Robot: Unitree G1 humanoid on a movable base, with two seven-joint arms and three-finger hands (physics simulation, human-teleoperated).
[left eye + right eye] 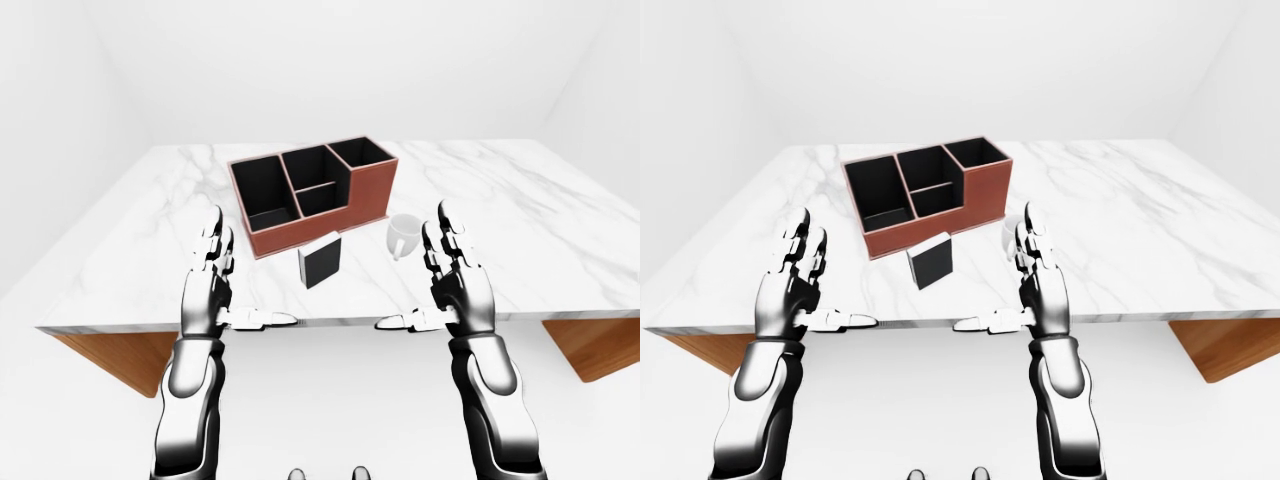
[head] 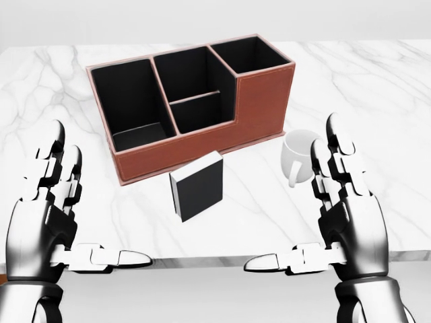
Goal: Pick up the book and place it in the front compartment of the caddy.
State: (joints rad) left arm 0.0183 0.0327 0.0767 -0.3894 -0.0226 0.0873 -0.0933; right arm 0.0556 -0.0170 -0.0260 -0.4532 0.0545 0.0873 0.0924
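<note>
squarely, book (image 2: pixel 197 186) between open hands.

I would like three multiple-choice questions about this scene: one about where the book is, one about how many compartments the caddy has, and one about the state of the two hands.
1. Where does the book stand in the head view?
A. inside the caddy
B. on the table, just below the caddy
C. in the right hand

2. How many compartments does the caddy show?
A. two
B. four
C. six

3. What is the state of the hands?
A. both open and empty
B. left shut on the book
C. right shut on the mug

Answers:
1 B: the book is upright on the table, beside the caddy.
2 B: four dark wells are visible.
3 A: the left hand and right hand have spread fingers; the mug is untouched.
</note>
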